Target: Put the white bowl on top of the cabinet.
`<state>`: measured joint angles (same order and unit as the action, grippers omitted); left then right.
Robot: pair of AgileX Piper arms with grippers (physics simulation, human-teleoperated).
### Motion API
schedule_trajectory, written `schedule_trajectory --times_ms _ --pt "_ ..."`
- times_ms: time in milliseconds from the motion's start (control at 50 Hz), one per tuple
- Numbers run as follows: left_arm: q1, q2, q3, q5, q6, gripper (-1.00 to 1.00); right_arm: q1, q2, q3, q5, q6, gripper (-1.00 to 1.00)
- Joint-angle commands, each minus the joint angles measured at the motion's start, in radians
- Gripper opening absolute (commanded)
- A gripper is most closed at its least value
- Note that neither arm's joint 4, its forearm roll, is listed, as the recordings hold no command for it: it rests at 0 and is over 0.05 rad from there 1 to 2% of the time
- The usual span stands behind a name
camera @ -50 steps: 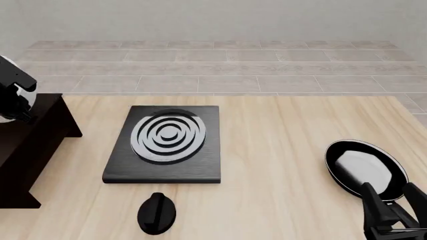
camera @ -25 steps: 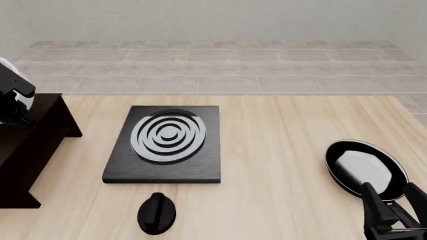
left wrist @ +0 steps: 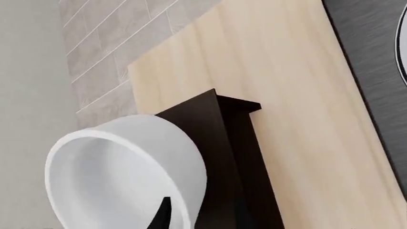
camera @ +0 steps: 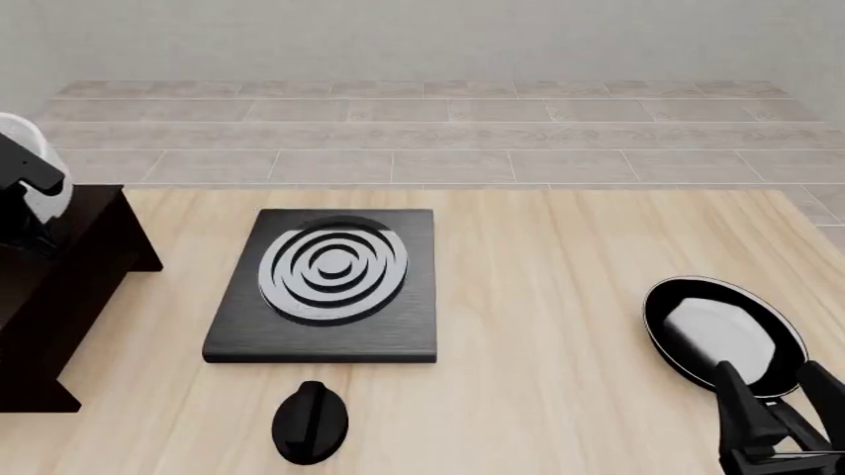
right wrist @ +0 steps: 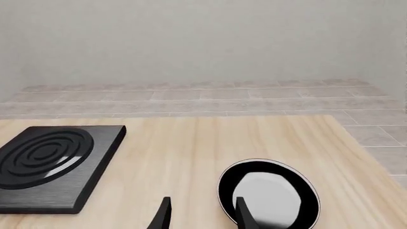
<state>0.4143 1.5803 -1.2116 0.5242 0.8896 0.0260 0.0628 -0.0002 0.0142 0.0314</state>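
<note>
The white bowl (camera: 40,158) hangs at the far left edge of the front view, over the back end of the dark cabinet (camera: 59,287), with my left gripper (camera: 27,203) open around its wall. In the left wrist view the bowl (left wrist: 127,167) fills the near corner. One dark finger (left wrist: 163,215) shows inside its rim, and the cabinet's flat top (left wrist: 219,157) lies just beyond it. My right gripper (camera: 782,401) stands open and empty low at the front right.
A black slab with grey rings (camera: 330,282) lies mid-table beside the cabinet. A black knob-shaped object (camera: 311,421) sits in front of it. A black-rimmed plate (camera: 723,332) rests at the right, just beyond the right gripper's fingers (right wrist: 245,214).
The left gripper has turned and shifted slightly left, lifting the white bowl a little higher over the cabinet's back end. The right arm has not moved.
</note>
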Motion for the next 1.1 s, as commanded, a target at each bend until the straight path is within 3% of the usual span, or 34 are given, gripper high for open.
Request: schedule_trajectory --times_ms 20,260,600,880,1040,1080,1100 --pt "0.014 0.009 0.002 0.053 0.007 1.0 0.002 0.0 0.0 0.002 -0.002 1.0" --pt "0.005 0.005 -0.112 0.094 -0.009 1.0 0.004 0.004 0.0 -0.002 -0.002 1.0" --pt "-0.035 -0.014 -0.203 0.13 -0.022 1.0 0.007 -0.001 0.0 0.003 -0.003 1.0" --pt "-0.09 -0.074 -0.224 0.215 -0.034 1.0 0.008 -0.007 0.0 0.009 -0.003 1.0" --pt "-0.116 -0.092 -0.285 0.258 -0.076 1.0 0.008 -0.008 0.0 0.009 -0.002 1.0" --pt "-0.139 -0.09 -0.341 0.289 -0.139 1.0 0.01 -0.009 0.0 0.011 -0.003 1.0" --pt "-0.137 -0.093 -0.339 0.289 -0.134 1.0 0.01 -0.011 0.0 0.012 -0.003 1.0"
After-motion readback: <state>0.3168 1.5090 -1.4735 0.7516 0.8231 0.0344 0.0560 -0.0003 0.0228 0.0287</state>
